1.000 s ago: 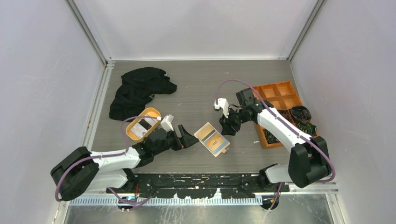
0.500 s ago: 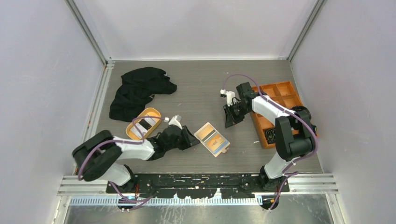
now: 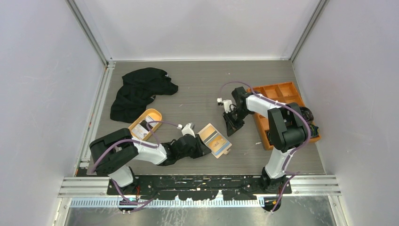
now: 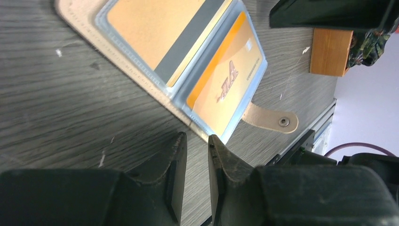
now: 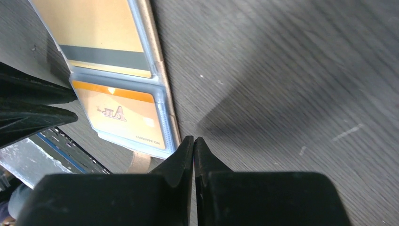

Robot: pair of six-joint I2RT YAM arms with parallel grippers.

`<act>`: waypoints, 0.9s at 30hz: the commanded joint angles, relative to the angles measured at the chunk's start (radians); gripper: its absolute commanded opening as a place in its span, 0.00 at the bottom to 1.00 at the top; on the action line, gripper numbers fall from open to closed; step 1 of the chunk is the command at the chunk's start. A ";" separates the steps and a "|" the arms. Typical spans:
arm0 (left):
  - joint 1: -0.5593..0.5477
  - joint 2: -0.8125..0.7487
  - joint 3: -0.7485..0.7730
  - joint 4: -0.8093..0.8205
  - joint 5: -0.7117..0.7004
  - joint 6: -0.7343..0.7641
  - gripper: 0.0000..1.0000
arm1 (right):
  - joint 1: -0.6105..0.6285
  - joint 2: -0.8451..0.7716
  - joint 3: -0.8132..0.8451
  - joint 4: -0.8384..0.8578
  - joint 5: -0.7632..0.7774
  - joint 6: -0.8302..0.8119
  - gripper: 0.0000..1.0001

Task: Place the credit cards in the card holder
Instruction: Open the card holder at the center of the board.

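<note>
1. Left gripper [image 4: 197, 137]: it lies low over the surface [image 3: 197, 84], nearest the arm bases. Its jaws are almost closed, with a thin slit between them and nothing in that slit. The tips sit at the near-left edge of the card holder [image 3: 214, 140]. You cannot tell from these views whether they touch it. This posture is probably meant to brace the edge so that the holder does not slide.

2. Card holder: it lies unfolded on the surface between the two grippers, with the clear pockets facing up and the snap tab [image 4: 270, 118] pointing toward the near edge. It is laid open so that the pocket mouths can be reached.

3. Credit cards [image 4: 155, 33]: two are already seated in the pockets. One is tan with a dark stripe and the other is orange with print [image 4: 226, 80].

4. Right gripper [image 5: 194, 140]: its jaws are pressed fully together and hold nothing. The tip points down at the surface just beside the far-right edge of the holder. A closed tip suits nudging or pinning rather than picking.

5. Orange oval tray [image 3: 154, 113]: it stands to the left, behind the left arm. A pale card appears to lie in it, partly hidden by a cable, so treat the task as unfinished.

6. Farther back: an orange compartmented box [image 3: 275, 86] stands at the right, and a black cloth [image 3: 139, 89] lies at the far left. Both are well away from the holder.
</note>
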 commanded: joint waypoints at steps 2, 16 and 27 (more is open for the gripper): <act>-0.011 0.062 0.043 -0.036 -0.046 -0.013 0.25 | 0.071 0.020 0.052 -0.025 0.076 0.020 0.09; -0.014 0.071 0.081 -0.058 -0.018 0.041 0.33 | 0.102 0.032 0.102 -0.110 -0.062 0.026 0.10; -0.012 0.029 0.068 -0.050 -0.013 0.103 0.39 | 0.075 0.043 0.122 -0.148 -0.165 0.033 0.16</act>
